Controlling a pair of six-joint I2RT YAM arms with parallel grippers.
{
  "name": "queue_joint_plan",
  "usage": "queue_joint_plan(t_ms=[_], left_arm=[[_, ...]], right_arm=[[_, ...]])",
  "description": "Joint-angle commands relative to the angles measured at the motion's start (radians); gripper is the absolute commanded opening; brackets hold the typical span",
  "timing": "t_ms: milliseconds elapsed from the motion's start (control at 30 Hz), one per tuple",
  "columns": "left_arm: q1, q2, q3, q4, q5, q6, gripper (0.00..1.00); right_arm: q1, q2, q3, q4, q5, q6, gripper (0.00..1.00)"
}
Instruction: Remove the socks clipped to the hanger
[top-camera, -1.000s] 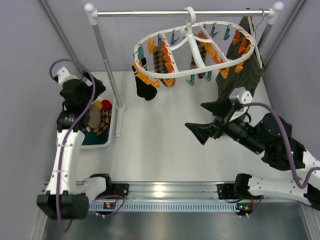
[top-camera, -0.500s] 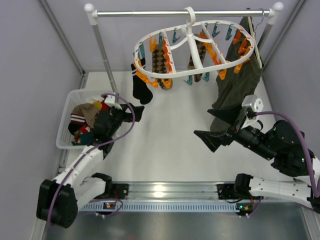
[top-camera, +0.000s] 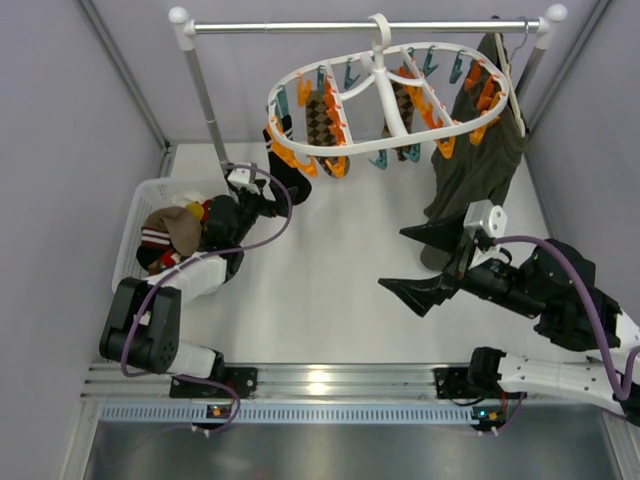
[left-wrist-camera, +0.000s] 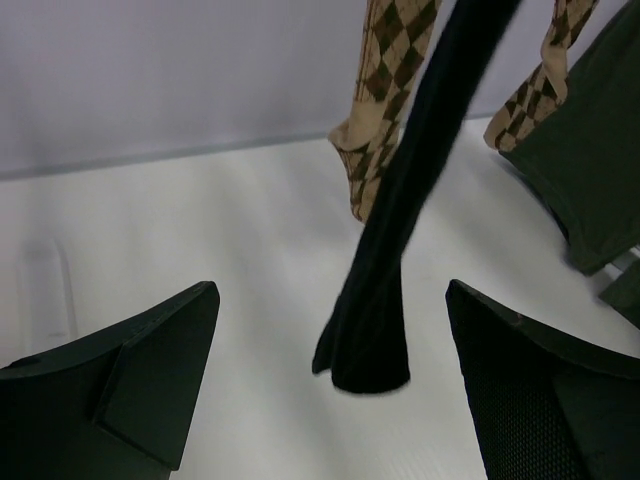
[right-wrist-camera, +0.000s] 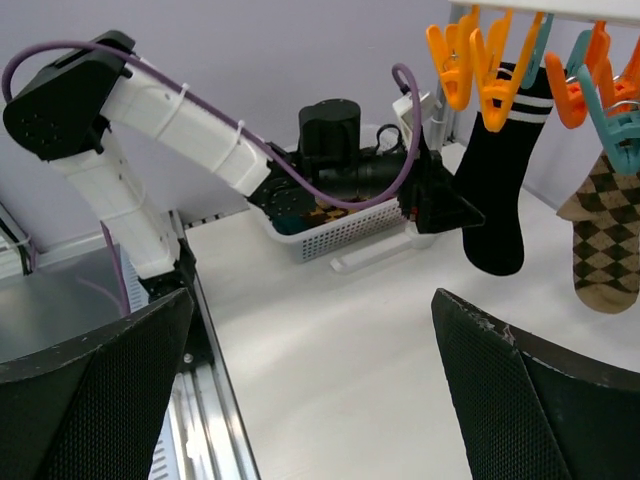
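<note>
**Several socks hang clipped; both grippers empty**

Left gripper (left-wrist-camera: 330, 288), spread wide, holds nothing. A limp black sock (left-wrist-camera: 385, 250) dangles just ahead, pegged to the hanger (top-camera: 386, 100). It looks soft and light: pinch the leg, pull downward. Right gripper (top-camera: 392, 258) gapes wide, empty.

The top external camera looked steeply down from above and behind the arm bases, with the hanger (top-camera: 388, 100) high in its view. The left wrist camera sat low, below the hanger, facing a black sock (left-wrist-camera: 385, 300) close ahead. The right wrist camera, farther from the hanger, looked across at that same sock and the left arm (right-wrist-camera: 180, 110).
</note>
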Motion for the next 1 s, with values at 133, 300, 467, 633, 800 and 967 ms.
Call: queue_joint_plan(t_ms=[133, 300, 467, 633, 800, 967], left_arm=[[0.011, 0.105, 0.167, 0.131, 0.086, 0.041, 0.82], [-0.047, 0.044, 0.152, 0.134, 0.002, 0.076, 0.0], [-0.205, -0.097, 0.052, 0.132, -0.234, 0.135, 0.0], [-0.365, -0.263, -0.032, 0.131, -0.495, 0.204, 0.0], [-0.564, -0.371, -0.095, 0.126, -0.668, 0.328, 0.0], [-0.779, -0.393, -0.092, 0.121, -0.857, 0.438, 0.0]], right_arm=[[0.005, -0.006, -0.049, 0.073, -0.073, -0.099, 0.99], [0.005, -0.018, -0.068, 0.096, -0.044, -0.11, 0.99], [0.005, -0.043, -0.075, 0.125, 0.071, -0.071, 0.99], [0.006, -0.118, -0.089, 0.133, 0.178, 0.01, 0.99], [0.005, -0.212, -0.092, 0.099, 0.302, 0.083, 0.99], [0.006, -0.255, -0.056, 0.029, 0.396, 0.122, 0.99]])
